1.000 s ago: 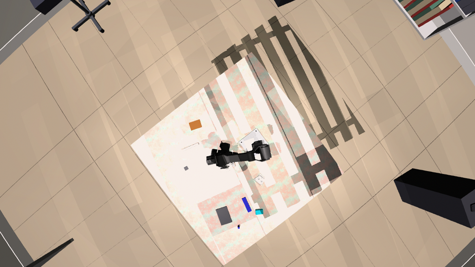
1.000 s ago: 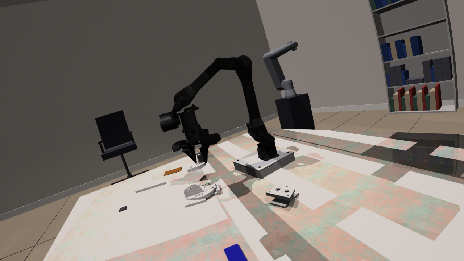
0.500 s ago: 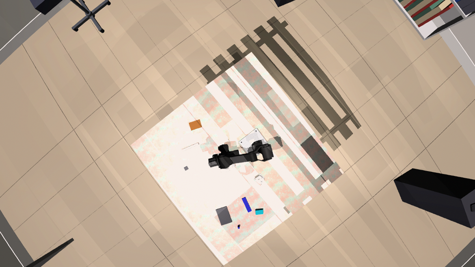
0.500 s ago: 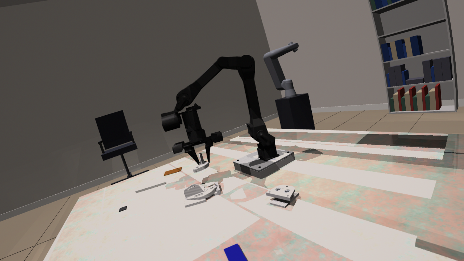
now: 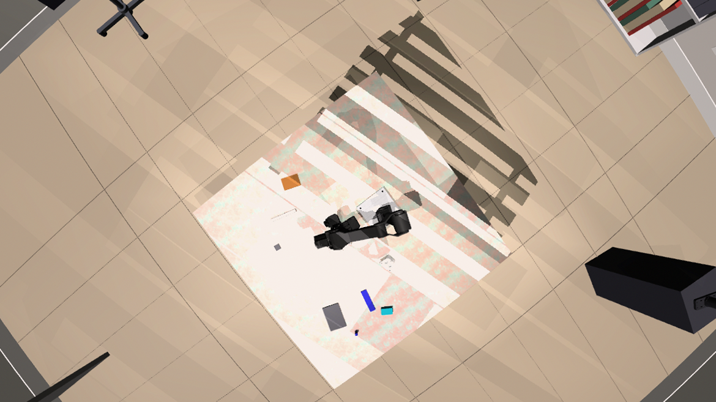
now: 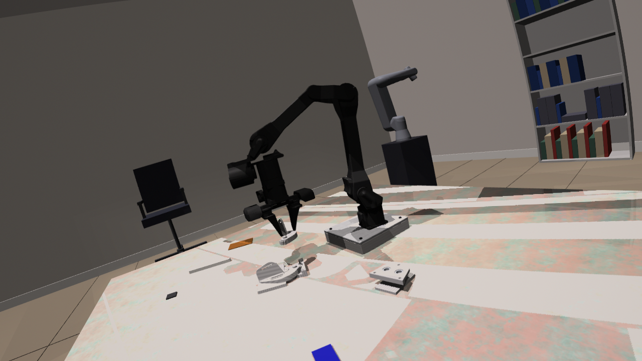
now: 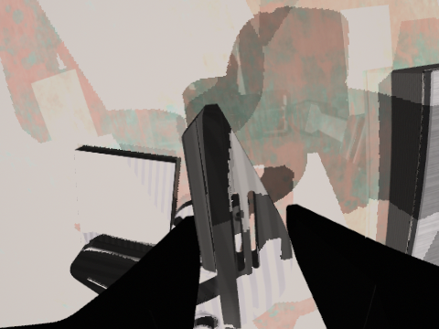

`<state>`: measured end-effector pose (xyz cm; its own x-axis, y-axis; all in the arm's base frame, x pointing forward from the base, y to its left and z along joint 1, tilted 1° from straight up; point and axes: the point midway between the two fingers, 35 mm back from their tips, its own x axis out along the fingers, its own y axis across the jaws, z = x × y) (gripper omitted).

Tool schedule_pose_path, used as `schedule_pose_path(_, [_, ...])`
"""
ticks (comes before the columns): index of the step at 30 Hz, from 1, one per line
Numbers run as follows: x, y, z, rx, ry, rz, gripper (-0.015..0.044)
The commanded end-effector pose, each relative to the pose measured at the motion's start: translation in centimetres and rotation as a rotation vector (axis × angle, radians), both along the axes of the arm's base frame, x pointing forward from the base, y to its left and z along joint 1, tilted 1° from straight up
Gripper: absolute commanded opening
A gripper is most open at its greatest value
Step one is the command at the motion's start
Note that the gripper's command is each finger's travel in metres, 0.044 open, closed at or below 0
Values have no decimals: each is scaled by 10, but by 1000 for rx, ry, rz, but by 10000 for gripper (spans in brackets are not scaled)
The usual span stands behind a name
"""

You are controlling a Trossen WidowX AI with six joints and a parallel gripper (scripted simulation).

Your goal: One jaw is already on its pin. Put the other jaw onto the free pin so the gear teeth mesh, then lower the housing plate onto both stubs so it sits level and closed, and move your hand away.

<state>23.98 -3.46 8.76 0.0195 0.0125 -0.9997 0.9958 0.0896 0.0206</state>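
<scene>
My gripper (image 6: 287, 230) (image 7: 241, 221) is shut on the loose jaw (image 6: 288, 237) (image 7: 215, 183), a grey toothed piece held on edge a little above the table. The base with the other jaw on its pin (image 6: 277, 272) lies on the table in front of and below the gripper, apart from it. The housing plate (image 6: 389, 274) (image 5: 387, 262), light grey with two holes, lies flat to the right of the base. In the overhead view the arm covers the gripper's fingers and the base.
The arm's mount plate (image 6: 365, 234) (image 5: 374, 201) stands behind. An orange tile (image 5: 290, 182) (image 6: 239, 244), a thin rod (image 6: 209, 265), a small grey square (image 6: 171, 295), a blue bar (image 5: 368, 300), a cyan block (image 5: 387, 310) and a grey slab (image 5: 333, 316) lie scattered on the table.
</scene>
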Motion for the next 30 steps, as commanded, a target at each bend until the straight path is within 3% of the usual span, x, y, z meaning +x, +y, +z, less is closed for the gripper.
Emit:
schedule_pose_path(1, [-3,5,0,2,-2,94,134])
schedule_pose_path(30, [-20,28,0,-9,-11,779,134])
